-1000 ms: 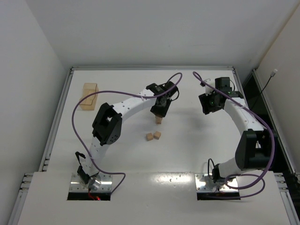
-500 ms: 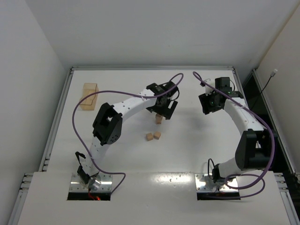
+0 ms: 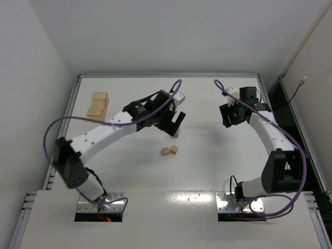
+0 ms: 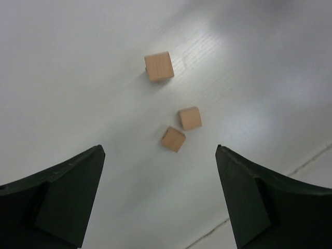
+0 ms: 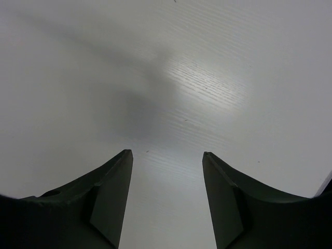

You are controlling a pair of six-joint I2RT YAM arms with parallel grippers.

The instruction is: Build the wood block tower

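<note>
- Jaws on my left gripper (image 3: 176, 123) now stand wide apart in the top view, where a second ago they were closed. The arm has swung its elbow out to the left.
- The placed block (image 3: 177, 134) peeks out just under my fingers, free of them. A loose block (image 3: 165, 151) and its neighbour (image 3: 175, 149) lie close together nearer my base, unmoved. The wooden tray (image 3: 97, 104) sits well apart at the far left.
- My right gripper (image 3: 233, 115) hovers over bare table to the right, where it was before.
- From the left wrist, nothing sits between my fingers (image 4: 62, 202). The placed block (image 4: 159, 66) looks larger than the two loose ones below it. I judge that it stands higher, perhaps as the start of the tower, but I cannot see a seam.
- The release looks done to me, so the two loose blocks come next.
- From the right wrist, the jaws are partly apart with only table between them.
</note>
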